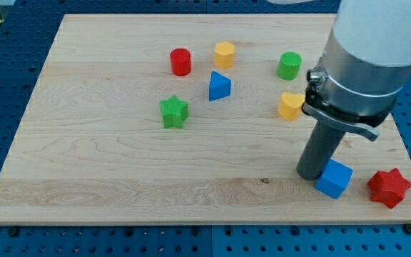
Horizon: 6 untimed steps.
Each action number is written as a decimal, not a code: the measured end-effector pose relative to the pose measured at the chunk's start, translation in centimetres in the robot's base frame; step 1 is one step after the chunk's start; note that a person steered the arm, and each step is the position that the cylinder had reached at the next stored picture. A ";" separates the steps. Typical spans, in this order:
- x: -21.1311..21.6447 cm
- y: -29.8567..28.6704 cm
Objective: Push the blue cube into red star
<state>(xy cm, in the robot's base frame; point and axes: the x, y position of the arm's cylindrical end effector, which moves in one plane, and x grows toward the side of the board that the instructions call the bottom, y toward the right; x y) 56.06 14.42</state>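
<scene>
Right now my tip [311, 174] rests on the wooden board [105, 178] near the view's bottom right, pressed against the left side of the blue cube [333, 178]. I have no jaws on this rig, only the straight dark rod, so nothing is clamped or held; the contact with the cube is plain side-on touching. The blue cube sits close to the board's bottom edge, and the red star [389, 188] lies just beside it toward the view's right, with a narrow strip of bare wood between them, so the two are not touching.

Above my rod, partly hidden by the arm's metal collar, a yellow block [290, 106] peeks out; I cannot tell its shape. A green cylinder [289, 66] stands further toward the view's top. Across the upper middle I see a yellow cylinder-like block [224, 54], a red cylinder [180, 61] to its left, and a blue triangular block [219, 86] just below them. A green star [173, 112] sits alone left of the blue triangular block, well apart from my tip.
</scene>
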 end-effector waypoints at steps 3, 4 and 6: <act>0.0 0.8; 0.5 1.5; 1.1 3.2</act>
